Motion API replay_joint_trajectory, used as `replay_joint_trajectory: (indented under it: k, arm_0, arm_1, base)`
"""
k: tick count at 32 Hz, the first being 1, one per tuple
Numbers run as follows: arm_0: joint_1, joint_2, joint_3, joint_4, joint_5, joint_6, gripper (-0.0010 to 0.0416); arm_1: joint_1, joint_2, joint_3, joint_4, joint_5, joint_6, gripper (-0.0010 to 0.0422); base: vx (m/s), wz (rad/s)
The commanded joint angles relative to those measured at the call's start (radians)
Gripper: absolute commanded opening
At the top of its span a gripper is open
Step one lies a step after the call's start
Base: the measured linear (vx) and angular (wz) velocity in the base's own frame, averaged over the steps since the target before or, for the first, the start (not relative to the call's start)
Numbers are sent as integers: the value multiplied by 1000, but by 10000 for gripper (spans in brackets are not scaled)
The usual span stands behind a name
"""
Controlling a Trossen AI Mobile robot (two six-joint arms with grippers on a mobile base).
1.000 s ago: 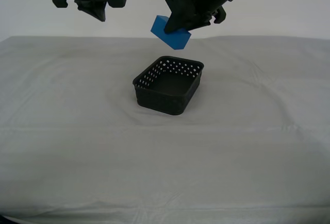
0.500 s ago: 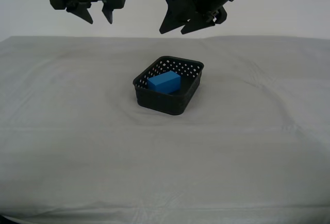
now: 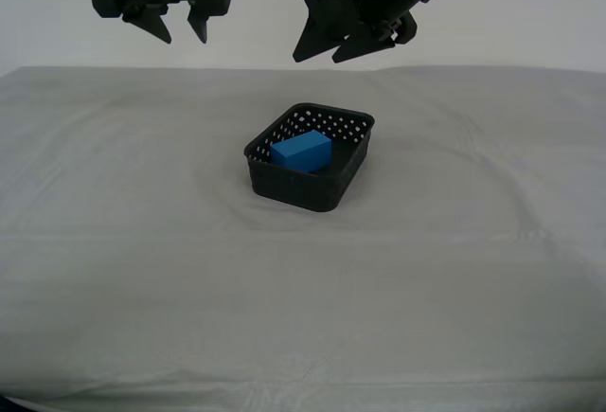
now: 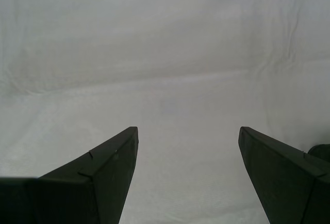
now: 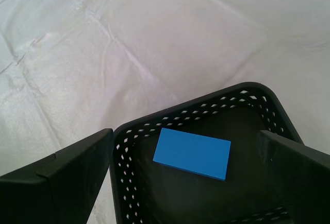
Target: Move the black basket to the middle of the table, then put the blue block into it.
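The black basket point(image 3: 294, 183) stands on the table point(image 3: 142, 241) near its middle. The blue block point(image 3: 301, 150) lies inside it, on the basket's floor. My first gripper point(image 3: 320, 56) hangs open and empty in the air above the basket. Its wrist view looks down past both fingers onto the basket point(image 5: 129, 183) and the block point(image 5: 192, 153), with the gripper point(image 5: 183, 134) clear of both. My second gripper point(image 3: 184, 41) is open and empty, high at the exterior view's left. Its wrist view shows the gripper point(image 4: 188, 128) over bare cloth only.
The light grey-white cloth is slightly wrinkled around the basket. A pale wall stands behind the table's far edge. A small dark shape point(image 4: 322, 152) shows at the edge of the second wrist view.
One second ago my first gripper held the blue block above the basket. It opened, and the block dropped into the basket, where it now lies still. My second gripper's fingers spread apart.
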Motion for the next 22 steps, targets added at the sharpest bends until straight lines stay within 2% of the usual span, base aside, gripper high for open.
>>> replay_joint_trajectory:
  k: [1, 22]
  arm_0:
    - [0, -1, 1, 0, 0, -2, 388]
    - [0, -1, 1, 0, 0, -2, 388]
  arm_1:
    - [0, 0, 0, 0, -1, 1, 265]
    - [0, 0, 0, 0, -2, 1, 265]
  base:
    - [0, 0]
    - [0, 0]
